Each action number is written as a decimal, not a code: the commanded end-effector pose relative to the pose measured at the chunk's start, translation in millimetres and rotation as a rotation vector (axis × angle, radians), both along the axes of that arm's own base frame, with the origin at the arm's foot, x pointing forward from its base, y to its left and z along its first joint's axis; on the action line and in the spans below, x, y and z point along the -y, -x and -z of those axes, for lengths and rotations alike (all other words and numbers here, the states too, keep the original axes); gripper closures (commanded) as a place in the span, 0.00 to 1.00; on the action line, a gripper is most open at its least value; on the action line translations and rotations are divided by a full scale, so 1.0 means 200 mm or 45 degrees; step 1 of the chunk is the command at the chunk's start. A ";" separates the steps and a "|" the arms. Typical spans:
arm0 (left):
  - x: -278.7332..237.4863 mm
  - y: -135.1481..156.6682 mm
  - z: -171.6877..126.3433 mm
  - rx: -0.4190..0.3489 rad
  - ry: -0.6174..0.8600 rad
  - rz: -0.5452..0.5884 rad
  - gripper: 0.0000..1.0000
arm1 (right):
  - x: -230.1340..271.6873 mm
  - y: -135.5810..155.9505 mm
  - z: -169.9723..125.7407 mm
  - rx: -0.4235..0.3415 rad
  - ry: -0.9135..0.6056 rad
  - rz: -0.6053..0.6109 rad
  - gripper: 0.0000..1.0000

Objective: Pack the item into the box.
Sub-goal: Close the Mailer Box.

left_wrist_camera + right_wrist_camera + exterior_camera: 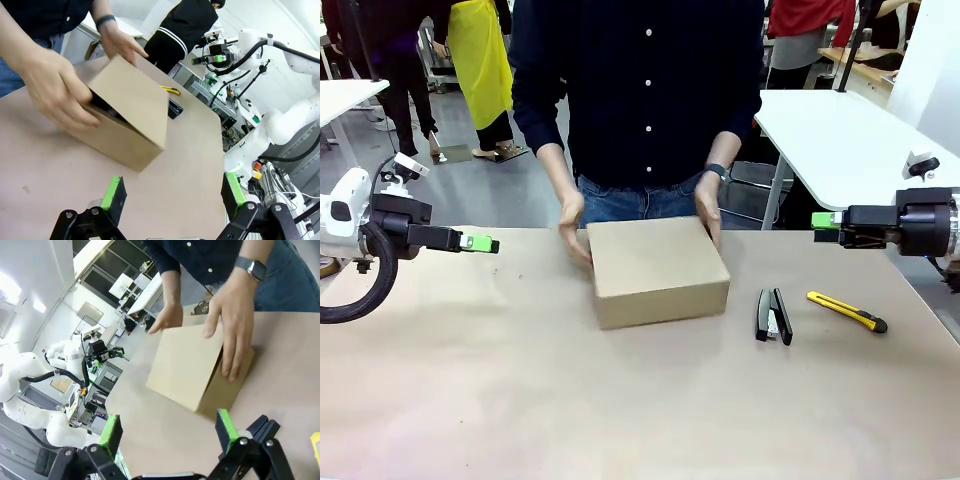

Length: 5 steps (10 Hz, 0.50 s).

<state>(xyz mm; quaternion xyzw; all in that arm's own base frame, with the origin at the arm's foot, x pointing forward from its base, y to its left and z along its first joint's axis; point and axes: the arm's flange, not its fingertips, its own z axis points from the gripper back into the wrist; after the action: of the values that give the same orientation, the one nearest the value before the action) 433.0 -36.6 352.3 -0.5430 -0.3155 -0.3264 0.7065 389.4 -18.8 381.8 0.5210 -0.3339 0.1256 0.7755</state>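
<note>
Container: small brown corrugated cardboard box (657, 270), rectangular and shallow, standing on the brown paper-covered table (520, 400) near its far edge, roughly midway between the two arms. The flap lid is down over the top, though in the left wrist view a dark gap shows under its raised edge on the person's side. Contents cannot be made out; the grey-blue pouch is not discernible in that gap.

Person's hands: one hand (572, 228) against the box's left far corner, the other hand (708, 210), with a dark wristwatch, against the right far corner. In the right wrist view the watch-side hand is braced against the box's side with fingers pointing down it.

Left gripper (485, 243): black with green pads, held above the table's left edge, well apart from the box. Its wrist view shows the fingers spread wide, nothing between them.

Right gripper (823, 221): held above the right edge, well apart from the box. Its wrist view shows the fingers likewise spread wide and empty.

Other items: black stapler (773, 316) lying right of the box; yellow utility knife (847, 310) farther right, near the stapler but apart.
</note>
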 end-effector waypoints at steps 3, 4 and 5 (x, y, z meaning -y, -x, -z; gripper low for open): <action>-0.01 0.00 -0.01 0.022 -0.001 0.001 0.00 | 0.01 0.00 0.00 0.028 0.020 0.005 0.00; -0.01 0.00 -0.01 0.022 -0.001 0.001 0.00 | 0.01 0.00 0.00 0.028 0.020 0.005 0.00; -0.01 0.00 -0.01 0.022 -0.001 0.001 0.00 | 0.01 0.00 0.00 0.028 0.020 0.005 0.00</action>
<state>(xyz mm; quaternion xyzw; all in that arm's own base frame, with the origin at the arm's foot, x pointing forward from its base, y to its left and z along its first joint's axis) 433.0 -36.6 352.3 -0.5430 -0.3155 -0.3264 0.7065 389.4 -18.8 381.8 0.5209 -0.3339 0.1256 0.7755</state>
